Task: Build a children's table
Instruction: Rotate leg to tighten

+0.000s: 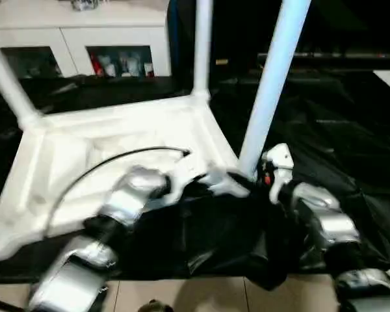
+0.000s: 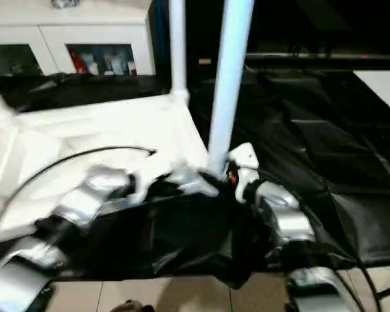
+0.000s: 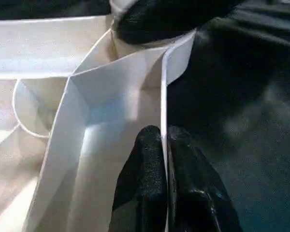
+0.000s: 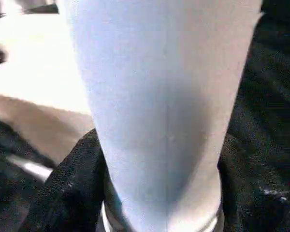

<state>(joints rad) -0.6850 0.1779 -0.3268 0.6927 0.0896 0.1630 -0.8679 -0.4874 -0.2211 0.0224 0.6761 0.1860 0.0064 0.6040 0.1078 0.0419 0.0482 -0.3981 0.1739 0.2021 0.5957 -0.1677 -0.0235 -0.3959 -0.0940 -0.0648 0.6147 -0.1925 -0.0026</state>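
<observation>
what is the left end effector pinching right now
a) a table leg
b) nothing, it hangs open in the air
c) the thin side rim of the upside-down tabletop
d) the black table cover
c: in the left wrist view the left end effector has its black fingers closed on either side of the thin white rim of the tabletop.

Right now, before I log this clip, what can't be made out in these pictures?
- Near leg: top cut off by the head views' upper edge.
- Its seating in the tabletop corner socket: hidden by the right pincer and black cloth.
- Right pincer's fingertip contact: right wrist view too close, leg blocks it.
- Shelf items: too small, blurred.
</observation>
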